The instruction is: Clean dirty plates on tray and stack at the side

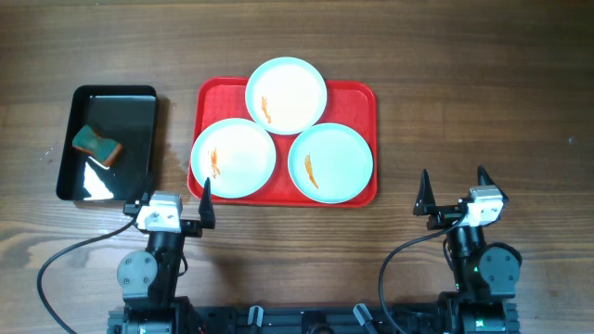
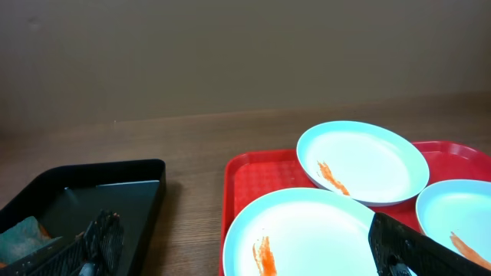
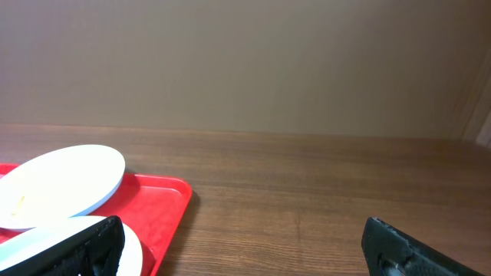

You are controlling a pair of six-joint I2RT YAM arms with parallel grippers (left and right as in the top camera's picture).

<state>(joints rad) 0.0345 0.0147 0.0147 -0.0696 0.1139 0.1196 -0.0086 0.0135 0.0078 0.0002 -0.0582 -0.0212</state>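
Three pale blue-white plates lie on the red tray [image 1: 357,97]: a far plate [image 1: 286,96], a near-left plate [image 1: 233,158] and a near-right plate [image 1: 330,162]. Each has an orange smear. My left gripper [image 1: 174,198] is open and empty, near the tray's front left corner. My right gripper [image 1: 455,187] is open and empty, to the right of the tray. The left wrist view shows the near-left plate [image 2: 307,230], the far plate [image 2: 362,161] and the tray [image 2: 253,172]. The right wrist view shows the tray's corner [image 3: 161,201] and the far plate [image 3: 57,184].
A glossy black tray [image 1: 130,102] stands at the left with a teal and orange sponge [image 1: 96,145] in it. It also shows in the left wrist view [image 2: 84,192]. Bare wooden table [image 1: 464,93] lies to the right of the red tray.
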